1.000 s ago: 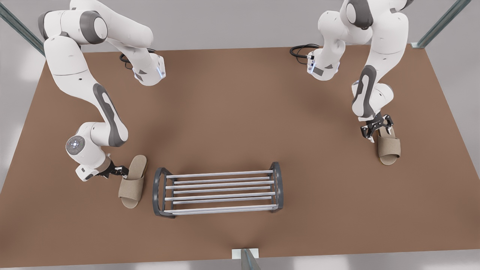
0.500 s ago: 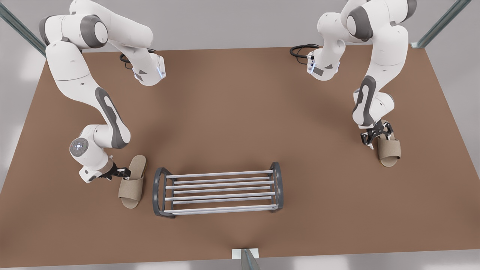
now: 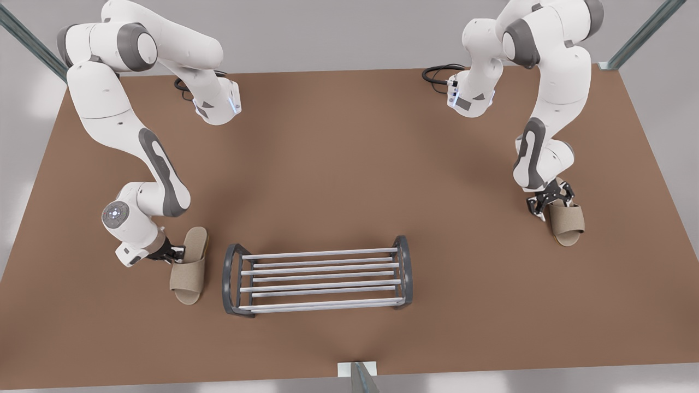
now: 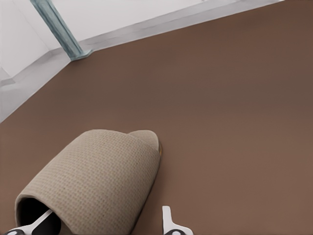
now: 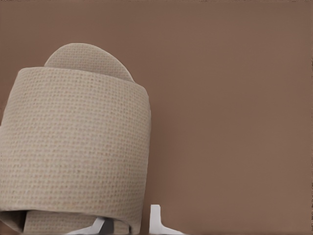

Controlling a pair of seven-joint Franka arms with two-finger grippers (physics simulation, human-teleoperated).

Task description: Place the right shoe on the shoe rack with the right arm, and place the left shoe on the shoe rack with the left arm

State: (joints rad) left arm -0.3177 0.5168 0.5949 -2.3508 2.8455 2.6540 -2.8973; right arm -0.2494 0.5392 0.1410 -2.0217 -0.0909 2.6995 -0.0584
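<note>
The shoe rack [image 3: 317,278] stands at the table's near middle, with silver bars between dark arched ends. The right shoe [image 3: 188,270] [image 5: 73,147], a beige open-toe slipper, lies just off the rack's end on the front view's left. My right gripper [image 3: 176,253] [image 5: 128,225] is shut on the side wall of its strap. The left shoe [image 3: 568,221] [image 4: 93,181], a matching slipper, lies far toward the front view's right. My left gripper [image 3: 552,199] [image 4: 100,225] is low at its strap and open, with one finger inside the mouth and one outside the strap.
The brown table [image 3: 349,164] is bare between the rack and the left shoe. Black cables [image 3: 437,73] lie by the arm bases at the far edge. A teal post [image 4: 58,27] stands at a table corner, and a bracket [image 3: 356,371] sits at the near edge.
Both grippers came down onto their slippers. The right shoe shifted and turned slightly away from the rack. The left gripper's fingers stayed open around the left shoe's strap, and that shoe slid slightly nearer.
</note>
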